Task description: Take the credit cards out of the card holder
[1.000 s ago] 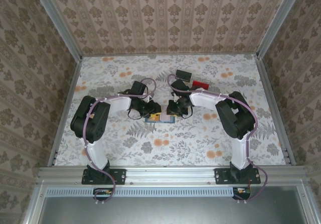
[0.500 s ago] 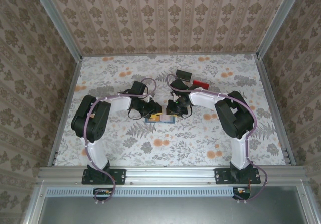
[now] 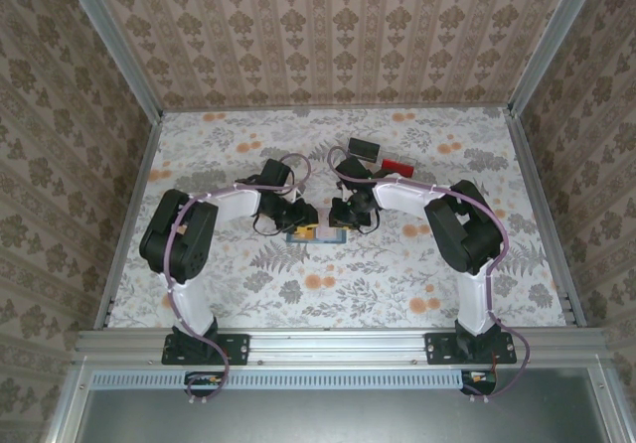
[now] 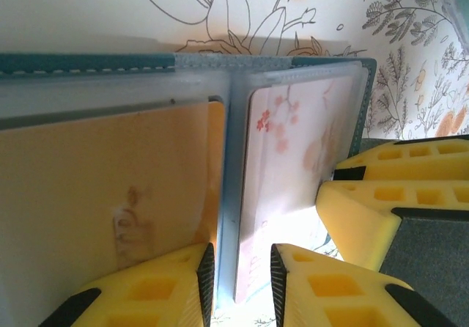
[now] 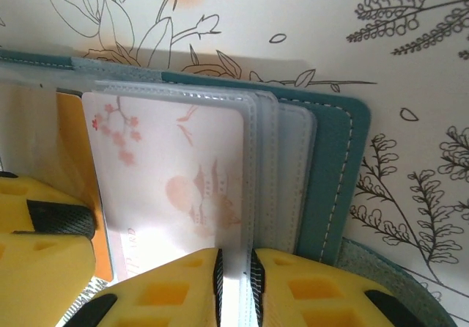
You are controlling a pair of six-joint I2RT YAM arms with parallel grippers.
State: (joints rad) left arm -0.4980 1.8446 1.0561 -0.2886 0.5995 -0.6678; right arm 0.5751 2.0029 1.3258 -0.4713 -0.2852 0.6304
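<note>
L gripper (image 4: pixel 239 287) is part open around a clear sleeve edge of the slim teal bifold card holder (image 4: pixel 88 63). R gripper (image 5: pixel 234 276) pinches a sleeve beside the pale grey-white plastic card (image 5: pixel 176 188). The orange-tan plastic card (image 4: pixel 95 195) sits pocketed at that card's 9 o'clock. Vs 1 s ago: holder unmoved at centre of the floral-print table (image 3: pixel 397 264), grips same, R elbow nudged twd 9 o'clock.

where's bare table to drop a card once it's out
Bare: the near strip between wallet and front rail; the far left corner by the left wall. Crowded: the middle, left arm and right arm meeting over the wallet, black box and red block behind.
</note>
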